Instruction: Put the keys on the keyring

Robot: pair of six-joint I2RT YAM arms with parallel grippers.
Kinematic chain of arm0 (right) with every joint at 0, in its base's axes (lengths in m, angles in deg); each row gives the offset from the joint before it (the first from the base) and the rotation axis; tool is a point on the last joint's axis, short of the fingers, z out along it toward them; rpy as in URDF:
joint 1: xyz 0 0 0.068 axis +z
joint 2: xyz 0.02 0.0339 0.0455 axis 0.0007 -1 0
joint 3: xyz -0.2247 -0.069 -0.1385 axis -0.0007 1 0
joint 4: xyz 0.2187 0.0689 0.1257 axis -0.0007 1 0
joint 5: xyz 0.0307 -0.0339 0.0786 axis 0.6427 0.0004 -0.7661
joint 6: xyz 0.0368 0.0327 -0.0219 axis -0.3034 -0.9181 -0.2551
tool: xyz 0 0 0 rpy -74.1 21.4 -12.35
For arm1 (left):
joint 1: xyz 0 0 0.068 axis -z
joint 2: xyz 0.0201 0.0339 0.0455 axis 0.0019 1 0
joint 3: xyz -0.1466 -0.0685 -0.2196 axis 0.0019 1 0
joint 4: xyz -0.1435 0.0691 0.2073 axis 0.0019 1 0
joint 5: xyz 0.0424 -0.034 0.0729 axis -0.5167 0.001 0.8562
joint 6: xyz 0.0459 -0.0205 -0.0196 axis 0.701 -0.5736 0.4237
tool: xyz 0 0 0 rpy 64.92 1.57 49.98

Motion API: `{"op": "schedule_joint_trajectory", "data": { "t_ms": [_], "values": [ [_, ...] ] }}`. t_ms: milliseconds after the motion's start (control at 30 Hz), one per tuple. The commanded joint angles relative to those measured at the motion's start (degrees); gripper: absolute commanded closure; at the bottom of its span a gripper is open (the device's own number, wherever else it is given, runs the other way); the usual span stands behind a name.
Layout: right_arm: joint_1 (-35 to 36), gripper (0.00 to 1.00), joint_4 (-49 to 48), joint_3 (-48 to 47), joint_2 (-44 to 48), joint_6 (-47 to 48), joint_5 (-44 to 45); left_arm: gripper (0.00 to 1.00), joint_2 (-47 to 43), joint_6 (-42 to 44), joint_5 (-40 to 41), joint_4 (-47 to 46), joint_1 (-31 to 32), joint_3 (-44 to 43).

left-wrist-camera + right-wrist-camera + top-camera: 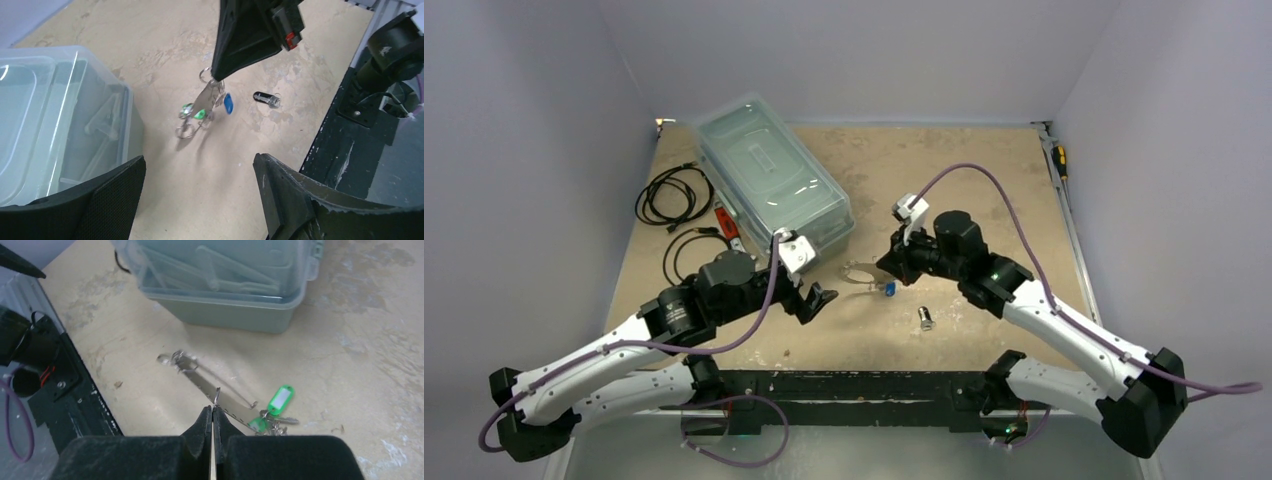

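The keyring is a pale thin band loop with small metal rings. My right gripper is shut on it and holds one end lifted; in the right wrist view the pads pinch the band by a small ring. A green key and green tag hang at the loop's low end, also in the left wrist view. The blue-headed key hangs beside the band. The dark and silver key lies loose on the table. My left gripper is open and empty left of the keyring.
A clear lidded plastic box stands behind the left gripper and close to the keyring. Coiled black cables and a red-handled tool lie at the left. A screwdriver lies at the right edge. A black rail runs along the table front.
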Motion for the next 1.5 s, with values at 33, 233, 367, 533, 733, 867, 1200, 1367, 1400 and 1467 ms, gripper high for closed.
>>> {"op": "schedule_joint_trajectory", "data": {
  "t_ms": [33, 233, 367, 533, 733, 867, 1200, 1367, 1400, 1467],
  "values": [
    [5.7, 1.00, 3.9, -7.9, -3.3, 8.0, -1.7, 0.23, -2.8, 2.0, -7.3, -4.2, 0.2, 0.7],
    [11.7, 1.00, 6.6, -10.8, -4.0, 15.3, -0.7, 0.25, -3.3, 1.6, -12.6, -2.8, 0.1, 0.3],
    [17.2, 1.00, 8.3, -12.5, -3.4, 20.5, 0.7, 0.30, -4.7, 1.1, -17.3, -4.0, -1.2, 0.9],
    [18.6, 1.00, 9.4, -14.9, -3.3, 23.5, -1.1, 0.32, -5.8, 0.6, -23.0, -5.8, -3.4, 1.7],
    [18.8, 1.00, 11.0, -17.6, -4.2, 27.4, -3.3, 0.33, -6.3, -0.1, -26.1, -7.1, -6.1, 2.5],
    [18.8, 1.00, 11.1, -18.7, -4.6, 28.6, -4.8, 0.33, -6.9, -0.6, -27.0, -7.6, -7.9, 2.9],
    [18.8, 1.00, 11.4, -18.9, -2.7, 28.8, -10.8, 0.36, -7.2, -0.9, -27.9, -9.1, -9.8, 3.5],
    [18.8, 1.00, 12.0, -20.1, -1.9, 29.1, -13.6, 0.38, -7.5, -1.2, -29.2, -9.3, -9.8, 3.8],
    [18.8, 1.00, 12.1, -20.3, -1.9, 29.2, -14.2, 0.38, -7.5, -1.3, -29.7, -9.4, -9.8, 3.9],
    [18.8, 1.00, 12.9, -21.0, -1.9, 29.2, -15.0, 0.39, -7.1, -1.4, -30.9, -9.9, -9.8, 4.0]
  ]
}}
